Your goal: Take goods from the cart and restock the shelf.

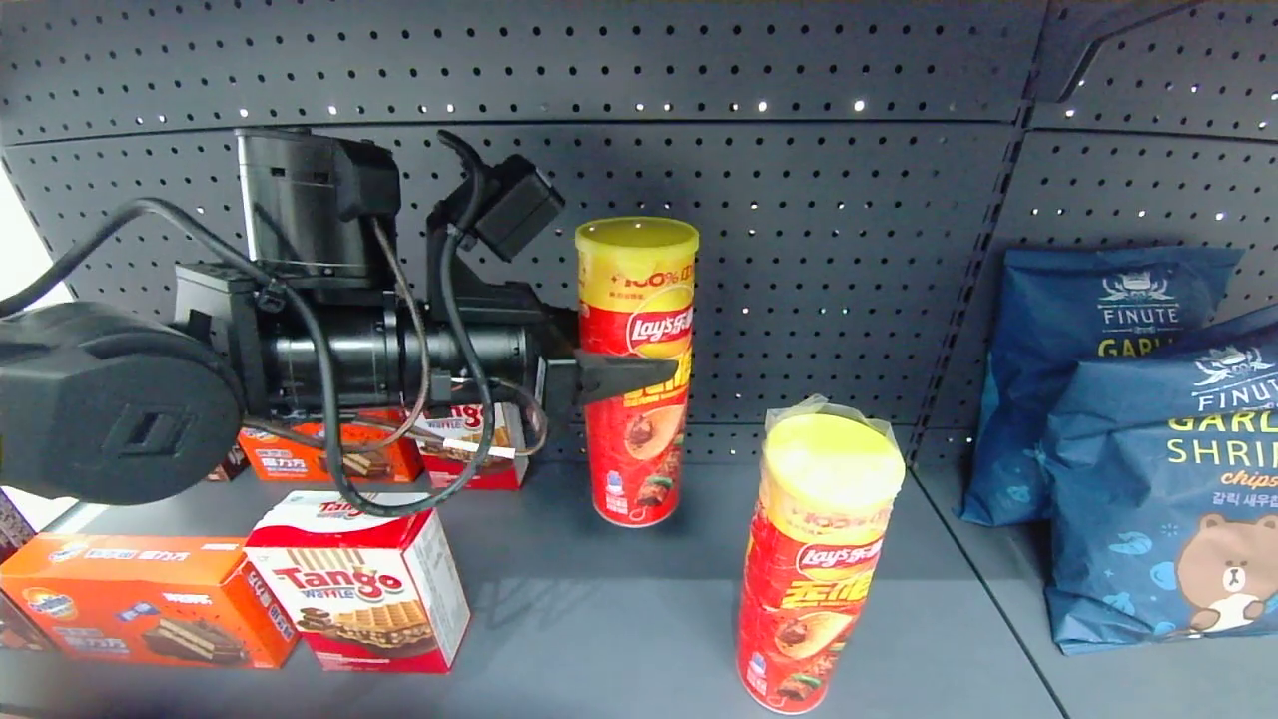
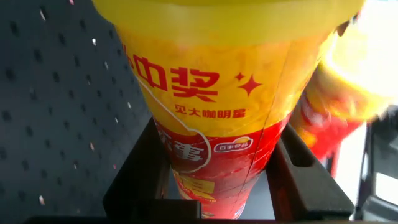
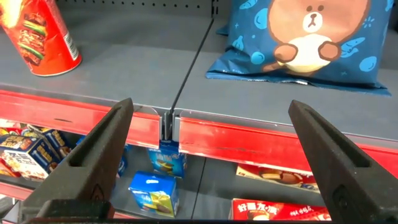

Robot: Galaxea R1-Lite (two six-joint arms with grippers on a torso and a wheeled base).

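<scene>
Chip can, red with yellow lid, stands upright in left hand.

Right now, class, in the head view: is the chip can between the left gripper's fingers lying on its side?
No, the chip can in the left gripper is held upright above the shelf, lid on top.

Red chip cans with yellow lids, dark blue bags, grey perforated back panel.

Left gripper clamped, right gripper spread
</scene>
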